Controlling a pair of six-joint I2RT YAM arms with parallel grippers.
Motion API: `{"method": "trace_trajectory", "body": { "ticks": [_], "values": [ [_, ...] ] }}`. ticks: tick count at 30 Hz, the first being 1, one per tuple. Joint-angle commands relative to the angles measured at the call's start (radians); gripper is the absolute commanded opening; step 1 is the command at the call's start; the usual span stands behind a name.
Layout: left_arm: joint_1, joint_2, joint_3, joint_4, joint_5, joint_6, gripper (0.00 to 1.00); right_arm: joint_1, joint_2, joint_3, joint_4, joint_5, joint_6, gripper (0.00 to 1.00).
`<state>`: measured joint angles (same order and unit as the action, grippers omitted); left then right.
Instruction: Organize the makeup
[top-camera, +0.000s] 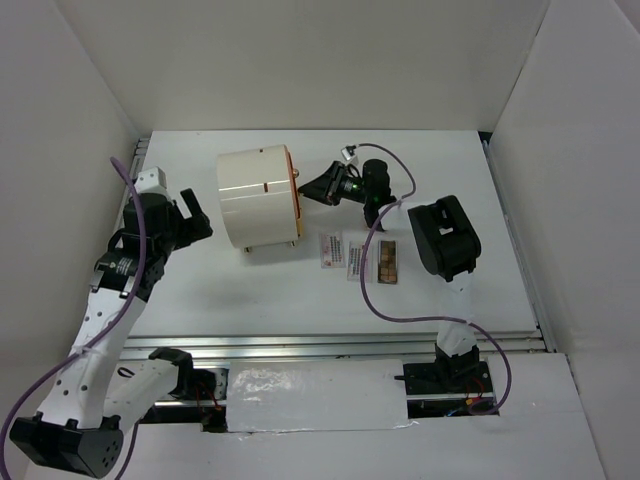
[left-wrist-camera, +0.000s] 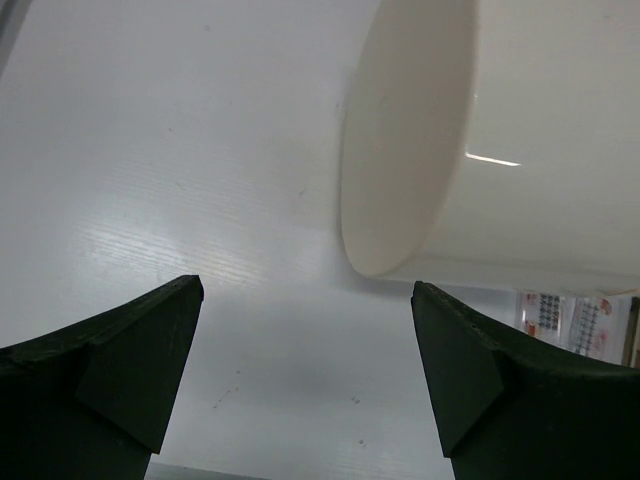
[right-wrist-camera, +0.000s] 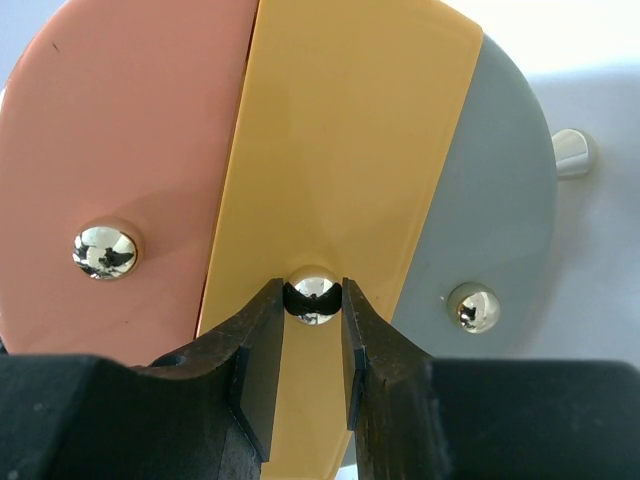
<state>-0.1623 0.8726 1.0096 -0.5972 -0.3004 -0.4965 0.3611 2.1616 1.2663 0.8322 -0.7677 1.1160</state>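
Two arms engaged | step: opening box (top-camera: 255, 197) yellow drawer (right-wrist-camera: 340, 150) | right fingers (right-wrist-camera: 258, 350) clamped on its knob (right-wrist-camera: 314, 297) | left fingers (left-wrist-camera: 130, 360) spread, empty, at box's closed end | next: straight outward pull

A white table (top-camera: 450, 290) carries a cream cylindrical box (top-camera: 255, 197) at centre-left, its round faces turned to the sides. Just to the right of the box lie two flat white-pink packets (top-camera: 331, 249), side by side, with a brown eyeshadow palette (top-camera: 387, 261) just beside them on the right.
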Motion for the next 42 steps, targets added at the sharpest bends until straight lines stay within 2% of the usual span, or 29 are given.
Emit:
{"method": "trace_trajectory", "body": {
  "ticks": [1,6,10,16,20,25,33,37,42],
  "values": [
    [0.006,0.041,0.055,0.088,0.153,0.016,1.0,0.006,-0.014,0.024,-0.142,-0.012,-0.076,0.3],
    [-0.009,0.179,0.22,0.167,0.315,-0.002,0.99,0.032,-0.002,0.039,-0.16,-0.004,-0.085,0.3],
    [-0.06,0.386,0.378,0.117,0.305,0.015,0.99,0.053,0.01,0.062,-0.165,-0.004,-0.082,0.31],
    [-0.1,0.491,0.448,0.126,0.305,0.045,1.0,0.084,0.035,0.146,-0.254,0.002,-0.117,0.31],
    [-0.109,0.566,0.546,0.091,0.308,0.082,0.99,0.096,0.058,0.194,-0.297,-0.004,-0.142,0.31],
    [-0.112,0.69,0.63,0.047,0.265,0.119,0.99,0.101,0.067,0.191,-0.286,-0.013,-0.142,0.32],
    [-0.157,0.648,0.543,0.103,0.267,0.05,0.99,0.101,0.084,0.22,-0.326,-0.021,-0.165,0.32],
    [-0.238,0.6,0.48,0.102,0.193,-0.011,0.99,0.102,0.084,0.219,-0.328,-0.019,-0.165,0.32],
    [-0.276,0.6,0.448,0.048,0.097,-0.065,0.99,0.102,0.078,0.216,-0.335,-0.018,-0.17,0.32]
  ]
}}
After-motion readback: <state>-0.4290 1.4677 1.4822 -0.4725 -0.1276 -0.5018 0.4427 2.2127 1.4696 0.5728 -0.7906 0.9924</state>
